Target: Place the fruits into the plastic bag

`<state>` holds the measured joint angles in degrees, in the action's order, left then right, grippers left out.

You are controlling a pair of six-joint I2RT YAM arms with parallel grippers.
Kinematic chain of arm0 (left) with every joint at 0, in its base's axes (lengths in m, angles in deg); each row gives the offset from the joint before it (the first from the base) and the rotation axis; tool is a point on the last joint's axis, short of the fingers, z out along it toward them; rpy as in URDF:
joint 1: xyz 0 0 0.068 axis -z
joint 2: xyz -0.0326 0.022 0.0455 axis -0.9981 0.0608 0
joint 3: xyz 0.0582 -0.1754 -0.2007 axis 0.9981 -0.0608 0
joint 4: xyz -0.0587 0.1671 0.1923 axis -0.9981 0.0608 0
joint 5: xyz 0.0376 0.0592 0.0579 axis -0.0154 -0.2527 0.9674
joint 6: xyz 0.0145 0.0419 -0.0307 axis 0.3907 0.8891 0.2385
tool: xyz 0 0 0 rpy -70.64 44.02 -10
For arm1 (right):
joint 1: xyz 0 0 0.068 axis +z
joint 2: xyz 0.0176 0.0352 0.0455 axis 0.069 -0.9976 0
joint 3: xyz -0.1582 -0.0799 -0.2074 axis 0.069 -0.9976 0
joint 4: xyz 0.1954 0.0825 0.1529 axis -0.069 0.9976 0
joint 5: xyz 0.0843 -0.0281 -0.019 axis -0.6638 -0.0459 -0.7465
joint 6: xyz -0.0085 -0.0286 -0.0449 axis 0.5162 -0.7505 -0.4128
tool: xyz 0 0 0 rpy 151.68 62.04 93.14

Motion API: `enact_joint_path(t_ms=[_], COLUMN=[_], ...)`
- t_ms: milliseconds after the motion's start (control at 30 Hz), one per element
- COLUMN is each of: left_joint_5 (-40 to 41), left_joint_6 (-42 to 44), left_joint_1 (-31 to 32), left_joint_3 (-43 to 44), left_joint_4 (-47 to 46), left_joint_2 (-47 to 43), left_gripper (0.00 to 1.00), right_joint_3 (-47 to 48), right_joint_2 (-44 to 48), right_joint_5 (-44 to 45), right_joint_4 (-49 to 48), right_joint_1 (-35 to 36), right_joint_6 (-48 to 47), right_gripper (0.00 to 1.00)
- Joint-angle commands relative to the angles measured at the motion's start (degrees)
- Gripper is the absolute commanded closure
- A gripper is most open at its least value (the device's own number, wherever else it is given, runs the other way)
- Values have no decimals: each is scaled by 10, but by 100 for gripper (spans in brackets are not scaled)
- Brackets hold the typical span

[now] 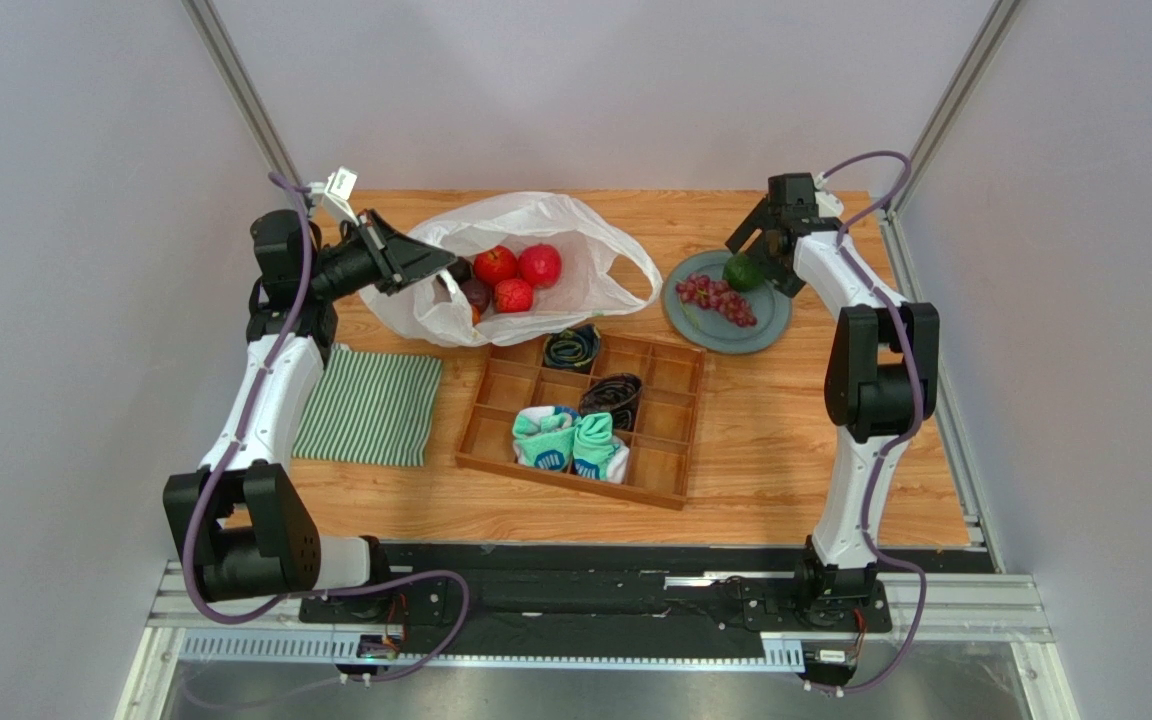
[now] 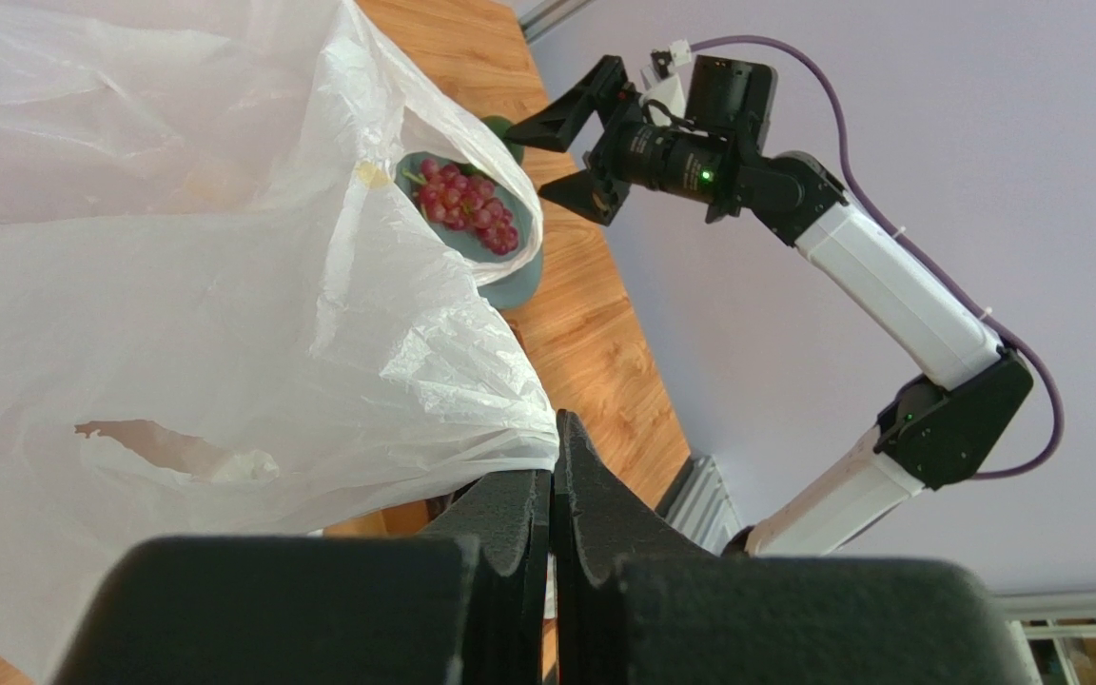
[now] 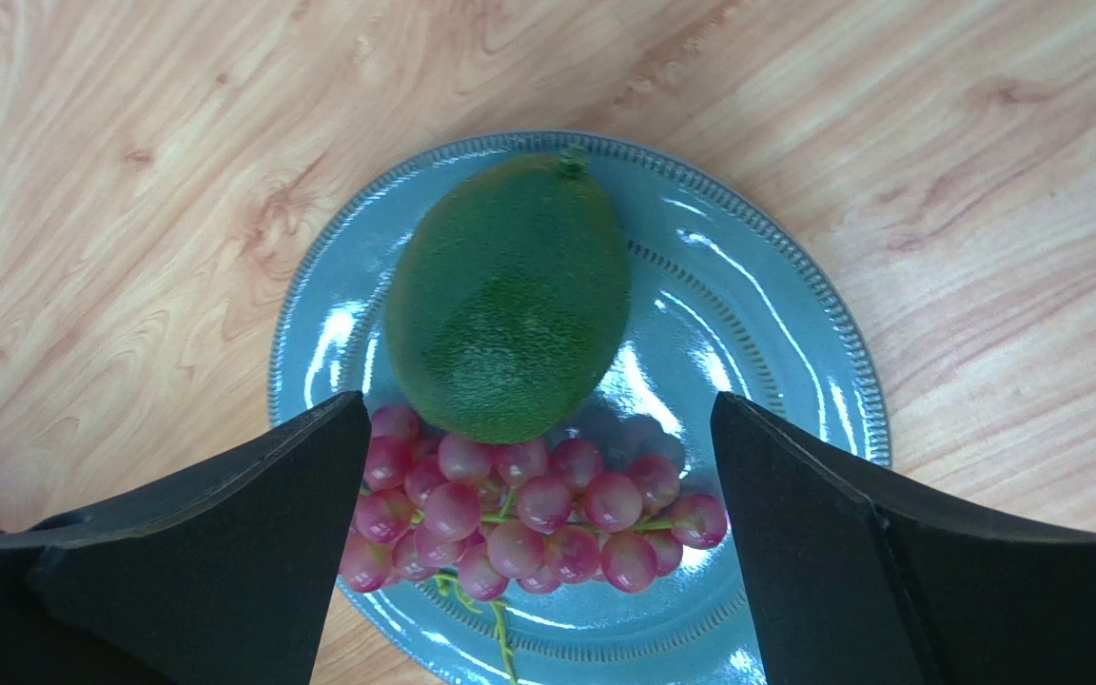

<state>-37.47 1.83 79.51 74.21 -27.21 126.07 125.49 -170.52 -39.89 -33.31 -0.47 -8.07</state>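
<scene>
Left jaws pinched shut on the edge of the thin white translucent plastic bag (image 2: 225,328). Right jaws spread: purple-red grape bunch (image 3: 525,517) in the gap, green oval avocado-like fruit (image 3: 508,297) just past the tips, both on a blue-grey round plate (image 3: 783,371).

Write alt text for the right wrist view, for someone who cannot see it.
The open right gripper hovers over a blue-grey plate holding a green avocado-like fruit and, nearer the camera, a bunch of purple-red grapes next to it. The plate sits on a light wooden table, and the gripper's two black fingers frame the fruit from the lower corners.
</scene>
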Motion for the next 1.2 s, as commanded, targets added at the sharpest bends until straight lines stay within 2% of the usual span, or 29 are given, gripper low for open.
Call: enact_joint_path(t_ms=[0, 167, 500, 600, 700, 733, 833, 1167], left_joint_5=[-9, -11, -12, -11, -11, -11, -12, -13], left_joint_6=[4, 3, 1, 1, 0, 0, 0, -1], left_joint_1=[-4, -5, -4, -3, -5, -4, -4, -3], left_joint_3=[5, 6, 5, 4, 5, 4, 5, 5], left_joint_4=[-17, -17, -20, -20, -20, -20, -20, -23], left_joint_2=[-15, -17, -18, -19, -20, -20, -20, -21], left_gripper=[100, 100, 100, 100, 100, 100, 100, 100], right_joint_3=[46, 103, 119, 117, 108, 101, 84, 3], right_joint_2=[-18, -55, -88, -89, -81, -79, -66, 28], right_joint_5=[30, 38, 32, 30, 29, 30, 37, 57], right_joint_4=[14, 60, 68, 68, 63, 59, 51, 0], right_joint_1=[-3, -7, -11, -11, -12, -12, -13, -10], right_joint_6=[21, 20, 21, 20, 17, 17, 14, -3], right_gripper=[7, 7, 11, 17, 32, 41, 52, 60])
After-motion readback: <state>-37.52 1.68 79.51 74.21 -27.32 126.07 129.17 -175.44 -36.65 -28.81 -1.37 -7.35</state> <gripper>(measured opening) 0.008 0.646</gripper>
